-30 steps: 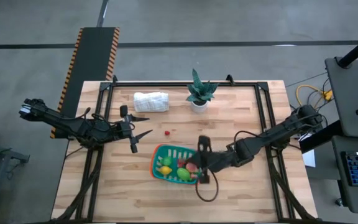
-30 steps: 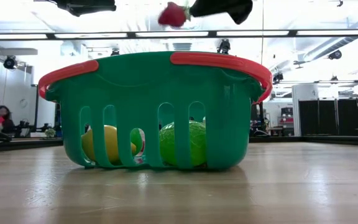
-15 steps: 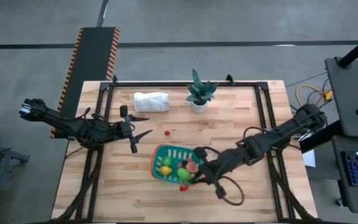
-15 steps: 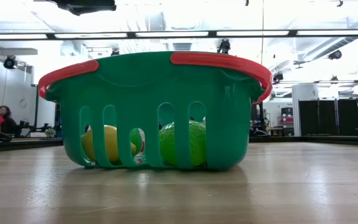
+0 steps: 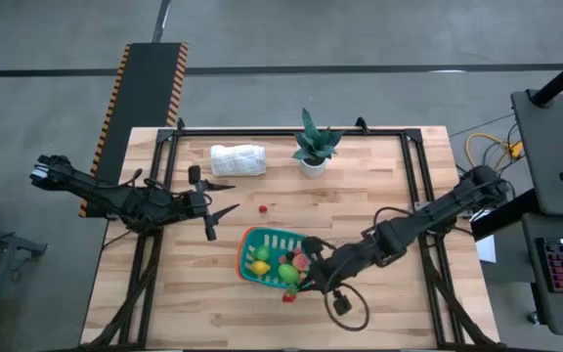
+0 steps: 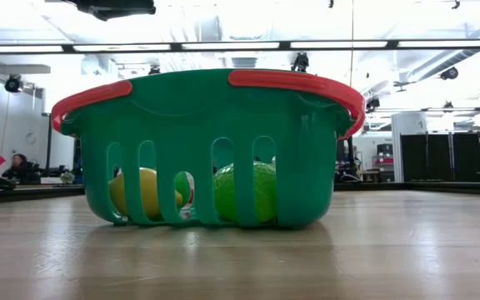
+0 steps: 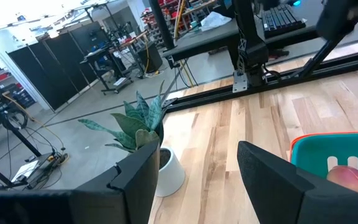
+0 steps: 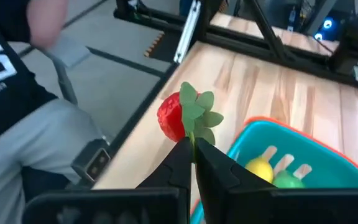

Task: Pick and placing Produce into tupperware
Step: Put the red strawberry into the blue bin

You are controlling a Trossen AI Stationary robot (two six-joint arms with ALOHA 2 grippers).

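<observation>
The teal tupperware (image 5: 248, 241) with an orange-red rim stands near the table's middle. In it lie yellow (image 5: 259, 267), green (image 5: 288, 275) and pink (image 5: 302, 262) produce. The low view shows the tupperware's slotted wall (image 6: 298, 158), with a yellow piece (image 6: 144, 192) and a green one (image 6: 244, 192) on its floor. A small red piece (image 5: 263, 207) rests on the table beyond it. My right gripper (image 5: 301, 286), at the tupperware's near right corner, is shut on a red strawberry (image 8: 170, 118). My left gripper (image 5: 217, 221) hovers open to the left of the tupperware, its fingers (image 7: 135, 177) apart. My right gripper pinches the strawberry's green leafy top (image 8: 195, 138) between its two fingertips, only at their free ends. The fingers slant down from the table's right. The strawberry (image 5: 288, 295) sticks out past the fingertips, lifted clear, just outside the tupperware's near rim.
A potted green plant (image 5: 312, 147) and a rolled white cloth (image 5: 238, 159) stand at the table's far side. A person (image 8: 17, 93) in a dark shirt stands beyond the table's edge ahead of my right gripper. Bare wood lies to the tupperware's near left.
My right gripper has carried the strawberry up, out of the low view's top edge, and from above the tupperware toward the table's near edge. Its wrist has rolled and tipped on the way. It has stayed shut on the strawberry.
</observation>
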